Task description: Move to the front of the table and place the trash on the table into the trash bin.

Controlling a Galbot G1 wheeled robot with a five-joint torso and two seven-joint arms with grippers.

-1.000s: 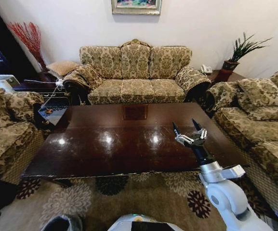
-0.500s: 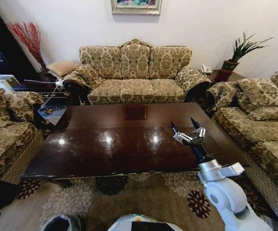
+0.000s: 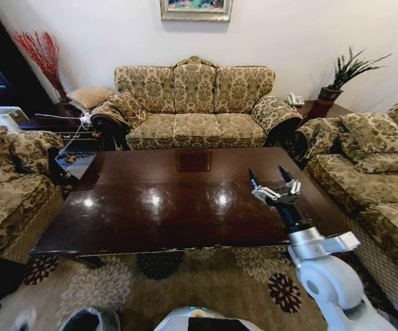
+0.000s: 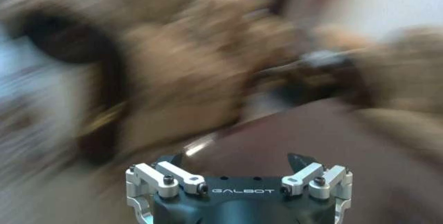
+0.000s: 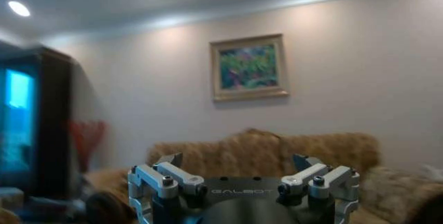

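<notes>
Now the right end effector [image 3: 274,181], fingers apart, hovers over the glossy dark-brown table [image 3: 150,207].

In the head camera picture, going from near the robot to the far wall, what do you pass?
Patterned rug → right gripper, open above the table → three-seat sofa → framed painting on the wall.
</notes>
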